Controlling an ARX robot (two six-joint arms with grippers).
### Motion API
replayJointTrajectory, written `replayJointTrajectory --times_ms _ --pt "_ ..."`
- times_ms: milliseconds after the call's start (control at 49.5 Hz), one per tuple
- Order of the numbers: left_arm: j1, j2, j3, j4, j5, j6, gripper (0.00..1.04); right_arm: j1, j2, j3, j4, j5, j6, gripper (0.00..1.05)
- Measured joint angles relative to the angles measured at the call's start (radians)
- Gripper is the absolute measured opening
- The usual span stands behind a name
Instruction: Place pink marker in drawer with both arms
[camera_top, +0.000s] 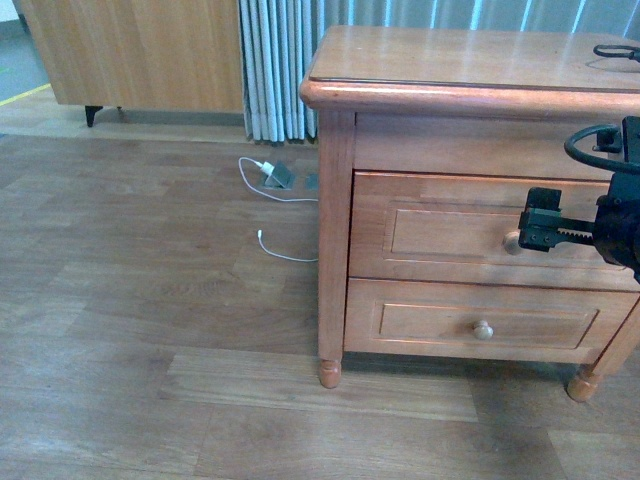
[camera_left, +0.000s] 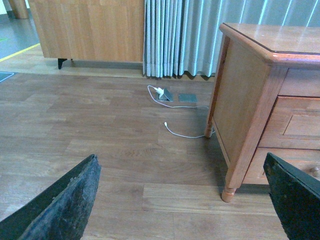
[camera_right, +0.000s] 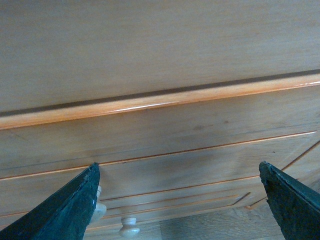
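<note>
Right gripper (camera_top: 520, 232): I see its black jaws spread wide, empty, at the closed honey-wood top drawer's (camera_top: 440, 232) round pale knob (camera_top: 511, 242).
Left gripper (camera_left: 182, 200): jaws spread wide, empty (over wood floor (camera_left: 100, 140)).
Pink marker: I cannot see it.

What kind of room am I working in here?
Probably a bedroom or living space: a wooden dresser on a wood-plank floor, grey curtains behind, and a white charging cable on the floor.

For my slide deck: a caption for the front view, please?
Right gripper, fingers open, reaches the top drawer knob of the closed wooden dresser.
</note>
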Motion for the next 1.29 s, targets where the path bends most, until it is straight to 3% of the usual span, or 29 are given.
replayJointTrajectory --times_ms 445,687,829,1071,1294 --pt "0.0 0.0 0.0 0.0 0.0 0.0 0.99 -0.008 -0.138 -0.097 -0.02 -0.051 0.0 0.96" --pt "0.0 0.0 0.0 0.0 0.0 0.0 0.99 -0.009 -0.395 -0.272 -0.142 -0.137 0.0 0.96" --pt "0.0 0.0 0.0 0.0 0.0 0.0 0.99 -0.027 -0.713 -0.438 -0.295 -0.215 -0.005 0.96" --pt "0.0 0.0 0.0 0.0 0.0 0.0 0.99 -0.13 -1.252 -0.64 -0.593 -0.354 -0.022 0.96" --pt "0.0 0.0 0.0 0.0 0.0 0.0 0.99 -0.36 -1.641 -0.711 -0.864 -0.542 -0.051 0.96"
